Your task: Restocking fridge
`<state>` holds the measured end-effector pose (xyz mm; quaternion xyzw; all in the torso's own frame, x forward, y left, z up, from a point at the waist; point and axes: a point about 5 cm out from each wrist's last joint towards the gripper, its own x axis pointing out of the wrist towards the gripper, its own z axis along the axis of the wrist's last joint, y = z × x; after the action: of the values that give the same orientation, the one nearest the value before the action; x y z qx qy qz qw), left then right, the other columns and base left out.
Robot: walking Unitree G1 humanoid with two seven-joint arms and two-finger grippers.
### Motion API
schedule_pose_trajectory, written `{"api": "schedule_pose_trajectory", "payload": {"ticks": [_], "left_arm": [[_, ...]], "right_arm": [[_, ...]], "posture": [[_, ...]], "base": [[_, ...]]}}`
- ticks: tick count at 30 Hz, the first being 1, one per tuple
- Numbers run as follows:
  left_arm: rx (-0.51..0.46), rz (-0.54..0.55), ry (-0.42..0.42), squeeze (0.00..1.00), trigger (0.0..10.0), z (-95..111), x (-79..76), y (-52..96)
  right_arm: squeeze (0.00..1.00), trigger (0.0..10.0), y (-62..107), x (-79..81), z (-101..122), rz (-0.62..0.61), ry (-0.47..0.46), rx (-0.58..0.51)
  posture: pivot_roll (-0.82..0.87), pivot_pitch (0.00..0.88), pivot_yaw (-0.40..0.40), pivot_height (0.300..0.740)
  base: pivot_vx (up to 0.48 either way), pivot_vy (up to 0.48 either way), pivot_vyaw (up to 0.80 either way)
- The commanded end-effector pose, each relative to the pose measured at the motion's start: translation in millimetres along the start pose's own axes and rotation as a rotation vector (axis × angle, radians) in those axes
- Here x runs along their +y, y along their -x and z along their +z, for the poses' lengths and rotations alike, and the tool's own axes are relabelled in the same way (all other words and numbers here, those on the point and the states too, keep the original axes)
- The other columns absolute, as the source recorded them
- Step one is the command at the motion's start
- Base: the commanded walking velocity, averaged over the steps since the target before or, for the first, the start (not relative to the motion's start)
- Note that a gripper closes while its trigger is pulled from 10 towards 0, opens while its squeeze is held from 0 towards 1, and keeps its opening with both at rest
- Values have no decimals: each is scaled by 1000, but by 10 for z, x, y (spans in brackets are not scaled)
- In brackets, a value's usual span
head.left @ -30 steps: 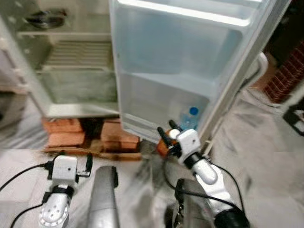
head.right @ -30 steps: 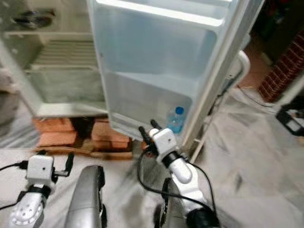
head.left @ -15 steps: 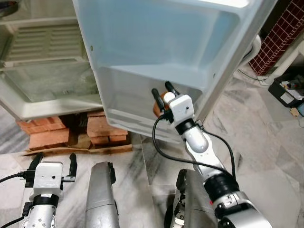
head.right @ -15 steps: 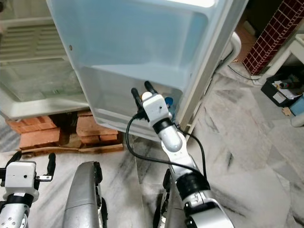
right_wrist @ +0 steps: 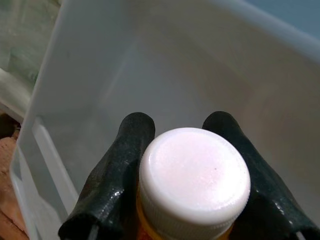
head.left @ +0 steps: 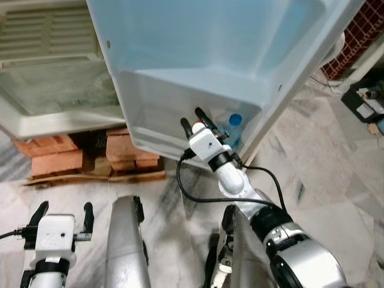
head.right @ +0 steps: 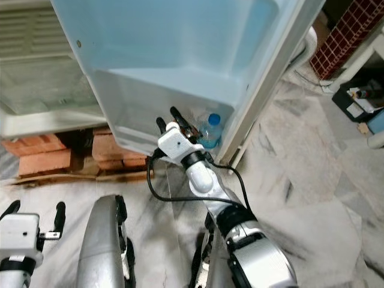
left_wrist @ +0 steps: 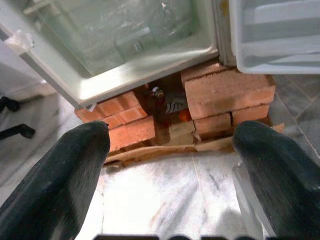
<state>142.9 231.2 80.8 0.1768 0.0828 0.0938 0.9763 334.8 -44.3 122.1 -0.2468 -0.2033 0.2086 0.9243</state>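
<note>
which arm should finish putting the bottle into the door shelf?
Right. The right gripper already grips the white-capped bottle at the door shelf; the left gripper hangs low, open.

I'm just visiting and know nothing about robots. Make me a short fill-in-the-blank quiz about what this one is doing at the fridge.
1. The right gripper is shut on a bottle whose cap is ____ in colour.
2. It holds that bottle at the lowest ____ of the open fridge door.
3. The water bottle already standing there has a ____ cap.
4. The fridge stands on ____.

Missing words: white; shelf; blue; bricks
</note>
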Motion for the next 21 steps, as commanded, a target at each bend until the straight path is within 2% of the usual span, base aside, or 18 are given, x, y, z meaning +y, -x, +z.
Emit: {"api": "schedule_pose_trajectory", "payload": {"ticks": [1,4,6,9,10,11,21], "left_arm": [[28,-4,0,0,10000,-29,-20,52],[33,-5,1,0,10000,-26,-26,76],[39,-6,1,0,10000,-23,-22,102],[55,-3,-3,0,10000,-45,3,143],[70,-1,2,0,10000,-66,9,164],[73,-2,5,0,10000,-70,7,167],[84,-13,9,0,10000,-75,-1,176]], "right_arm": [[0,10000,80,112,-94,50,-14,50],[0,10000,105,146,-126,57,-27,71],[0,10000,114,95,-171,2,-58,106],[0,10000,116,73,-184,-11,-58,113],[667,10000,125,61,-194,-15,-56,112],[996,10000,130,59,-198,-16,-56,113],[1000,10000,178,19,-234,-20,-56,110]], "posture": [[239,321,-111,552],[239,328,-113,552],[237,335,-113,552],[224,346,-113,552],[221,348,-112,552],[220,349,-112,552],[207,363,-107,552]], "base": [[0,0,0],[0,0,0],[0,0,0],[0,0,0],[0,0,0],[0,0,0],[0,0,0]]}}
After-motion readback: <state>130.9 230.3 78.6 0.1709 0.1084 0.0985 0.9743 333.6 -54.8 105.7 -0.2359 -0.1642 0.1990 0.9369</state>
